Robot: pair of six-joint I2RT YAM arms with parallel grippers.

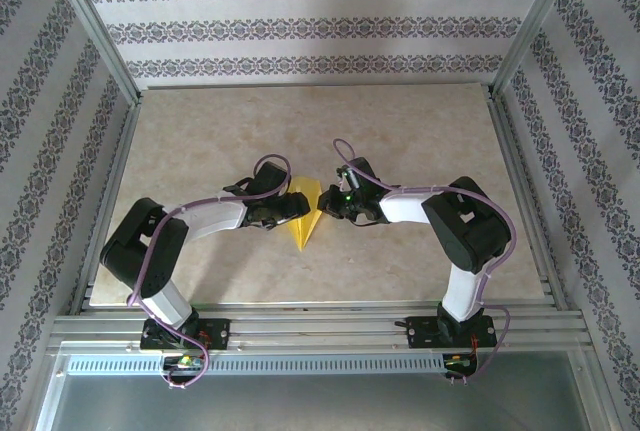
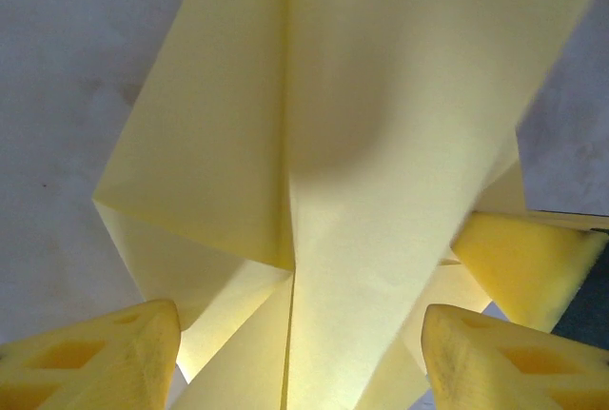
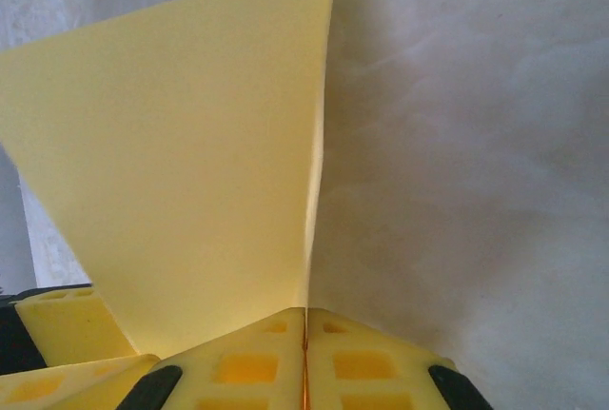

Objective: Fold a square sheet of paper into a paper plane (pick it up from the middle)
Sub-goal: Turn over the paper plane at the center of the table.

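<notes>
The right gripper (image 3: 306, 322) is pinched tight on an edge of the paper plane (image 1: 308, 216), the left gripper (image 2: 300, 358) standing with its fingers apart astride the folds. Both arms bend at the elbow and reach inward, meeting low over the middle of the table (image 1: 420, 141)

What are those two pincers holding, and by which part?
The right pincer pinches the folded yellow paper by the edge of a raised flap; the left pincer stands open around it.

Bright, even lighting
A soft shadow is falling across the paper (image 2: 333, 144); close wrist views are blurring slightly.
</notes>
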